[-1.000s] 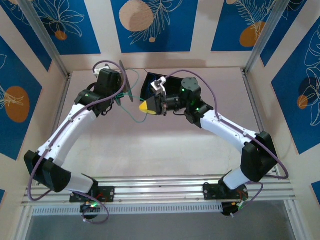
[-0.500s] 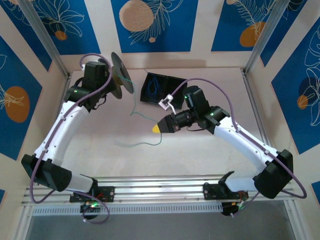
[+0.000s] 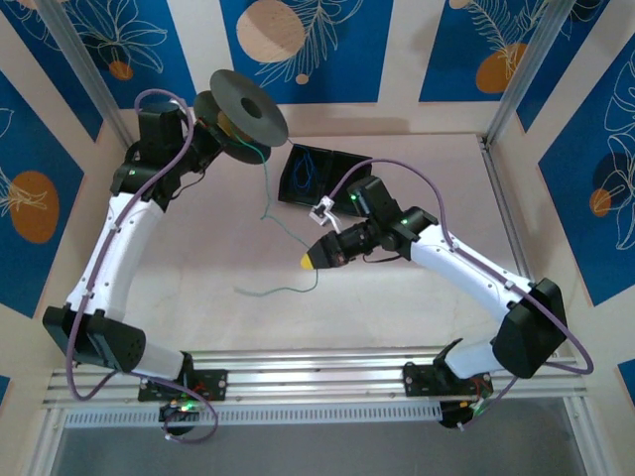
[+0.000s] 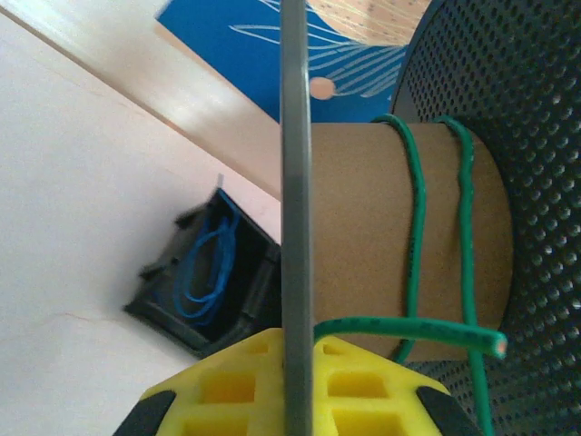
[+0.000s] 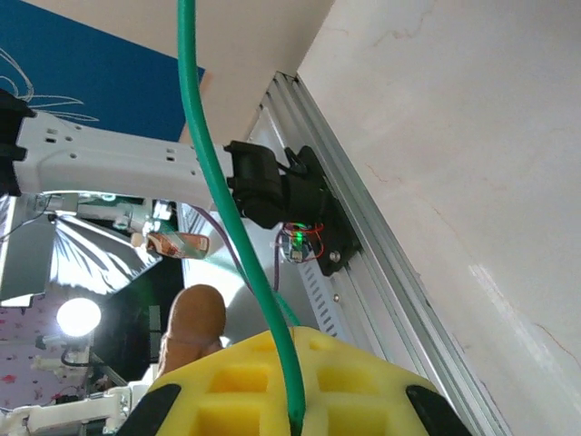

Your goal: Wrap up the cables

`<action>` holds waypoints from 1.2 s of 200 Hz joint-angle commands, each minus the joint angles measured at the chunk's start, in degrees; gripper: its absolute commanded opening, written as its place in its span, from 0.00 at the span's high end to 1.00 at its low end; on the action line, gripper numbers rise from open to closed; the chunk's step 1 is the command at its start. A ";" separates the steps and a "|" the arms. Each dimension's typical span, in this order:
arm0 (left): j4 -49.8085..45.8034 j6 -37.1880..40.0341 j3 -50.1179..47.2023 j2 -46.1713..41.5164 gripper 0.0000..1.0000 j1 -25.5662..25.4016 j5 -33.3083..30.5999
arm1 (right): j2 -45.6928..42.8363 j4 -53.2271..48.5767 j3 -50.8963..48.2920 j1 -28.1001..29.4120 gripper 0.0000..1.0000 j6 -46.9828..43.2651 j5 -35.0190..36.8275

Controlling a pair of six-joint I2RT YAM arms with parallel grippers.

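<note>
Spool rims in view and green cable end hidden inside right tool

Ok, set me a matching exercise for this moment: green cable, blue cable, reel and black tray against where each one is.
Things:
1. green cable
2. blue cable
3. reel
4. black tray

Places:
a. lying inside the tray
b. on the table, at its far side
c. held up in the left pincer
d. wound on the cardboard core, tail running through the right pincer

Pairs: 1-d, 2-a, 3-c, 4-b
</note>
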 commanded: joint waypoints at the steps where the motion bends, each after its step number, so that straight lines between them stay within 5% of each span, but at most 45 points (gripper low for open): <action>1: 15.73 -7.41 -0.27 -2.25 1.00 2.62 8.93 | 2.16 -0.52 -2.73 -4.16 1.00 2.31 -3.98; 135: 13.45 -5.32 0.76 -6.11 1.00 19.52 32.03 | -0.72 -4.24 -9.56 -35.06 1.00 -0.66 0.31; 199: 13.23 -0.61 1.89 -4.74 1.00 20.79 42.12 | -0.17 -5.08 -7.86 -37.98 1.00 -1.08 3.86; 240: -3.30 17.83 4.99 -5.91 1.00 15.68 40.84 | 3.91 -6.16 -1.87 -38.64 1.00 -1.07 3.02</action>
